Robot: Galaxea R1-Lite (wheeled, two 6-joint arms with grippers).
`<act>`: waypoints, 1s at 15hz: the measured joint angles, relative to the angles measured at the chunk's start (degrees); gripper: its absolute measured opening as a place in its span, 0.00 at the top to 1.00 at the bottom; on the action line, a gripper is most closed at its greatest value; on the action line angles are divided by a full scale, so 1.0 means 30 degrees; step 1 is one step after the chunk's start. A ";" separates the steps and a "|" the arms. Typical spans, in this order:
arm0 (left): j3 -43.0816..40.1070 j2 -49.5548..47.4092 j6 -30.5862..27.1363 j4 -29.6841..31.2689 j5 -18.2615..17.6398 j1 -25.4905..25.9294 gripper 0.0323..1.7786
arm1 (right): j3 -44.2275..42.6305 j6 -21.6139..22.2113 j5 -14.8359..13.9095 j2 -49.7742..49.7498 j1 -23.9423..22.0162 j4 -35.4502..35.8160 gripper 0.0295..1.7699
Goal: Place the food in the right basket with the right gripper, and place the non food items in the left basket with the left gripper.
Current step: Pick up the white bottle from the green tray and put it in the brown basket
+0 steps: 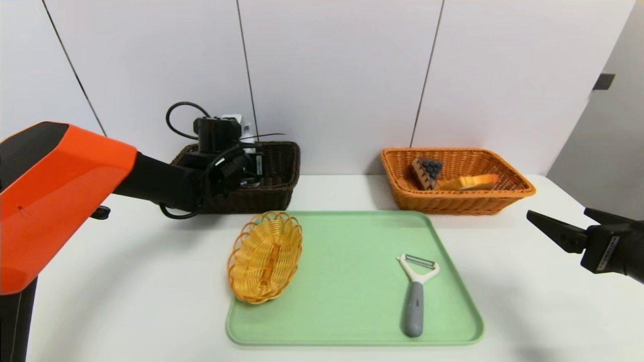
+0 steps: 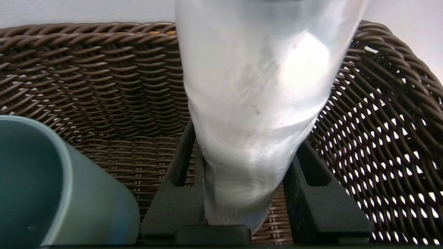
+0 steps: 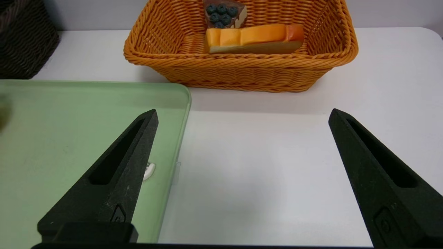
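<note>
No brand, label or legible writing is visible on any item.

The white table (image 1: 151, 281) carries a green tray (image 1: 352, 281) at centre, with bare surface on both sides of it. At 11 o'clock from the tray stands the dark brown basket (image 1: 271, 191); at 1 o'clock stands the orange basket (image 1: 453, 203), holding a blueberry cake slice (image 1: 427, 171) and an orange melon wedge (image 1: 470, 182) (long axis running across the basket).

On the tray's 9 o'clock edge a small yellow wicker basket (image 1: 264, 256) lies tilted, overhanging the rim. At 4 o'clock on the tray a grey-handled peeler (image 1: 416, 291) lies flat, long axis running 6 to 12 o'clock, blade toward 12.

The left end effector (image 2: 247, 173) is inside the dark brown basket, its fingers partly closed and gripping a translucent white container (image 2: 256, 103) that extends away from the wrist; a teal cup (image 2: 52, 186) lies just beside it in the basket.

The right end effector (image 3: 242, 117) hangs over bare table at the tray's 3 o'clock side, fingers spread wide and holding nothing.
</note>
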State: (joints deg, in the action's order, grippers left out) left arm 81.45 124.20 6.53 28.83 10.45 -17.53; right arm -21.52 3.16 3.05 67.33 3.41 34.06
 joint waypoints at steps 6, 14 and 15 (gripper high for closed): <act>0.0154 0.0366 -0.0020 -0.0012 0.0008 -0.0008 0.66 | 0.0045 0.0000 0.0028 0.0020 0.0000 0.0000 0.04; 0.0158 0.0496 -0.0057 0.0016 0.0037 -0.0016 0.29 | -0.0049 0.0028 0.0020 0.0065 0.0000 -0.0028 0.04; 0.0154 0.0435 -0.0085 0.0016 0.0061 -0.0016 0.26 | -0.0049 0.0028 0.0028 0.0073 0.0000 -0.0028 0.04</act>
State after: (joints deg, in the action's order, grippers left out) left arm 81.91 125.50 6.28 28.88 10.63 -17.58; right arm -21.66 3.24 3.13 67.55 3.41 33.98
